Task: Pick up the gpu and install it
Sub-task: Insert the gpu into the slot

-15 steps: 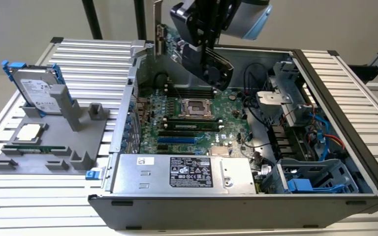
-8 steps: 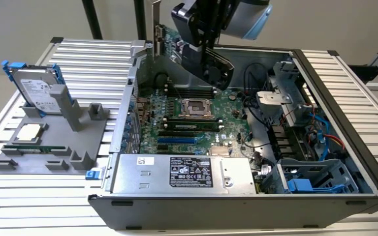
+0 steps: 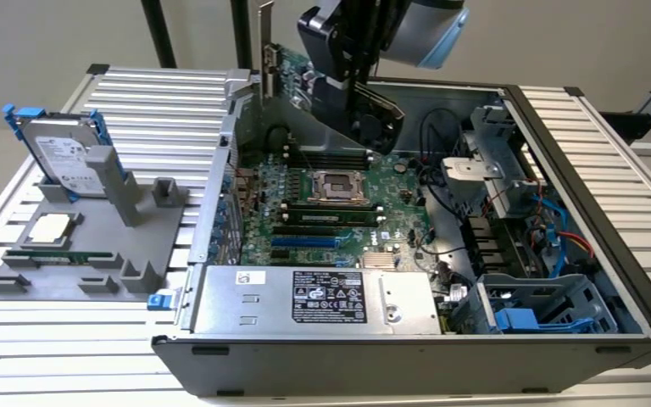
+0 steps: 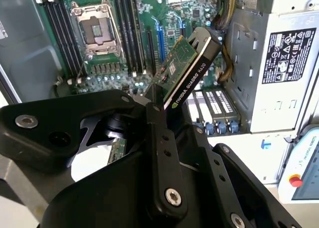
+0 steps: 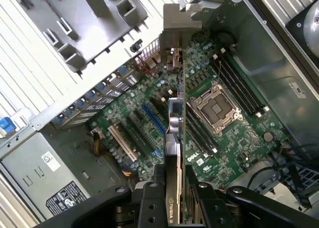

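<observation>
One claw [image 3: 354, 106] is clamped shut on one gpu [image 3: 292, 76]. Its two black fingers [image 5: 149, 203] press the card's opposite faces, so it hangs on edge with the green board on one side and the black cooler on the other. The gpu is held in the air over the motherboard [image 3: 399, 182], above the one empty CPU socket [image 3: 337, 185], and sits in no slot.

Around the socket is one open computer case [image 3: 416, 365], with one silver power supply [image 3: 314, 297] at its near wall. Well apart from the socket, outside the case on the exterior view's left, one grey holder [image 3: 133, 254] carries one hard drive [image 3: 60, 157] with blue rails, one processor chip [image 3: 52, 229] and one memory stick [image 3: 60, 254].

Everything rests on a ribbed metal table [image 3: 145, 102] before a plain pale wall [image 3: 31, 51].

In the first wrist view the gpu [image 5: 175, 123] appears edge-on, running just beside the socket [image 5: 214, 108], with a blue slot [image 5: 152, 115] on its other side. In the second wrist view the card [image 4: 187, 63] juts out past the socket [image 4: 94, 31], and a pale controller with a red button [image 4: 299, 180] lies beyond the power supply [image 4: 289, 53].
</observation>
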You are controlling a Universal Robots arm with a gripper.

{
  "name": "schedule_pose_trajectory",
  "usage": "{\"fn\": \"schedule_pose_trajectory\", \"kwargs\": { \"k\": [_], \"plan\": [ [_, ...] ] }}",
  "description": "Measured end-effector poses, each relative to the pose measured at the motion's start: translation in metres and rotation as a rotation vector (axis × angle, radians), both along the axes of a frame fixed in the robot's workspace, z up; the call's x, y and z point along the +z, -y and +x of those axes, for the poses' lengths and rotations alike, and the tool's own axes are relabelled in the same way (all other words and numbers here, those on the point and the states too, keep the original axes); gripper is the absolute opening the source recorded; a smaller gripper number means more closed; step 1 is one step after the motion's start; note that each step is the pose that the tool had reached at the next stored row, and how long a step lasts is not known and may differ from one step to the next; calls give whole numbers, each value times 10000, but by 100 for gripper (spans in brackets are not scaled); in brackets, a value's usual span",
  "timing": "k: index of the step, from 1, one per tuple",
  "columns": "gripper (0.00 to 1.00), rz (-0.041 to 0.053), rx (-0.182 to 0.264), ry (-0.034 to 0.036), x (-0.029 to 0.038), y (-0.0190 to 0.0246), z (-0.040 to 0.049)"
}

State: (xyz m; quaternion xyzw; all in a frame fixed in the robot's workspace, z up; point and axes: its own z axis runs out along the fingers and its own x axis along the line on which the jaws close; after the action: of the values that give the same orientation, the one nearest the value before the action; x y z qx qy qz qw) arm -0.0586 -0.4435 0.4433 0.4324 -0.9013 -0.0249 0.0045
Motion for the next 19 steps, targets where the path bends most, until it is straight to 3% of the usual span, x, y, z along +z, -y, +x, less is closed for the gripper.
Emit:
{"fn": "schedule_pose_trajectory", "kwargs": {
  "k": [19],
  "plan": [
    [0, 0, 1245, 0, 0, 0, 0]
  ]
}}
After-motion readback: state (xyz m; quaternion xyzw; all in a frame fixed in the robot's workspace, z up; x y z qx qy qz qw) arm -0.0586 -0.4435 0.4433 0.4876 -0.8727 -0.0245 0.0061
